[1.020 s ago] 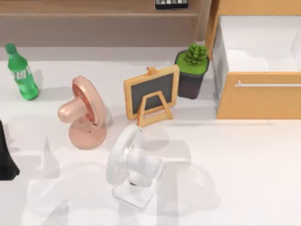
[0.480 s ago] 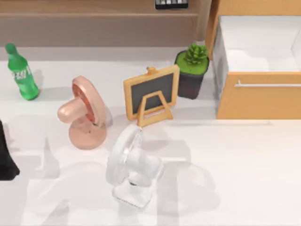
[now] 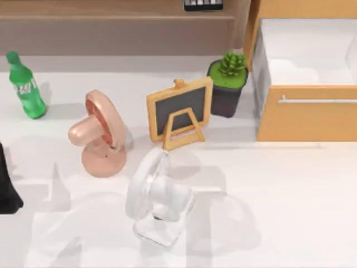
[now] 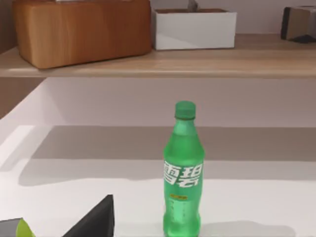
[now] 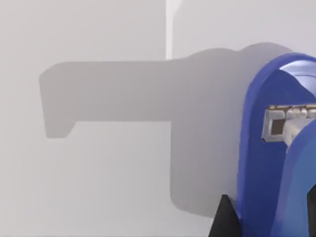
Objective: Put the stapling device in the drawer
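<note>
Blue plastic sits close in my right wrist view: the stapling device (image 5: 276,148), seen end-on with its metal staple channel showing, in front of a plain white surface that carries a broad grey shadow. Dark tips of my right hand (image 5: 266,217) show at its lower edge on either side, but I cannot tell whether they are pinching it or merely beside it.

From above, the drawer (image 3: 307,114) stands pulled open at the far right of the tabletop (image 3: 290,201), its orange-brown wood front and slim silver bar handle (image 3: 318,101) facing the near side, its white inside in sight. Just left of it is a dark plant pot (image 3: 226,92) with a green succulent. Left of that, a small wood-framed chalkboard (image 3: 179,111) stands on its easel. A pink fan (image 3: 99,134) stands left of centre, and a white fan (image 3: 156,195) nearer, at centre. A green bottle (image 3: 25,86) stands upright at the far left, well apart from the fans. Along the far edge runs a long brown shelf (image 3: 117,25).

My left arm (image 3: 6,187) is at the left edge of the tabletop. Its wrist view looks at the green bottle with the shelf behind, which carries a wooden box (image 4: 81,29) and a white box (image 4: 193,28). A dark wedge of my left hand (image 4: 94,222) shows near the bottle; I cannot tell how its fingers are set.
</note>
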